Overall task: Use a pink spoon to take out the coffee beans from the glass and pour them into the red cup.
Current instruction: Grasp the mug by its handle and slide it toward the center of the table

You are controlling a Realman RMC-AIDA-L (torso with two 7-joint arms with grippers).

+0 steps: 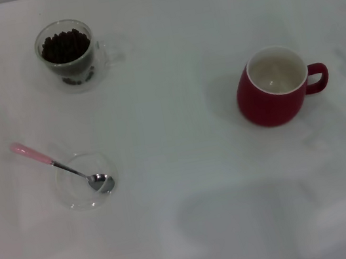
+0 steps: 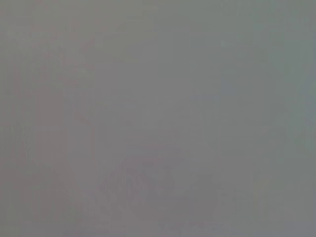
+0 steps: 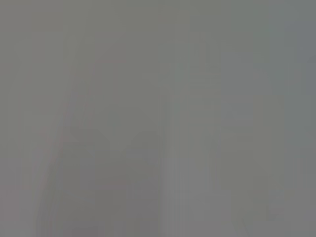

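Pink spoon [image 1: 52, 163] bowl in dish [image 1: 71, 194] | red cup [image 1: 271, 90] well apart, right

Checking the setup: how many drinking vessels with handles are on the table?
2: the glass of coffee beans far left, the red cup at right. Neither gripper shows.

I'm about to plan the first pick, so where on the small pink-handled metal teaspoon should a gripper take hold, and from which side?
Probably the pale pink handle of the small pink-handled metal teaspoon, taken from above. Its shiny bowl rests inside the shallow clear glass dish, while the handle sticks out past the rim toward the robot's left and looks propped up by it, leaving room for fingers either side. No gripper is in view.
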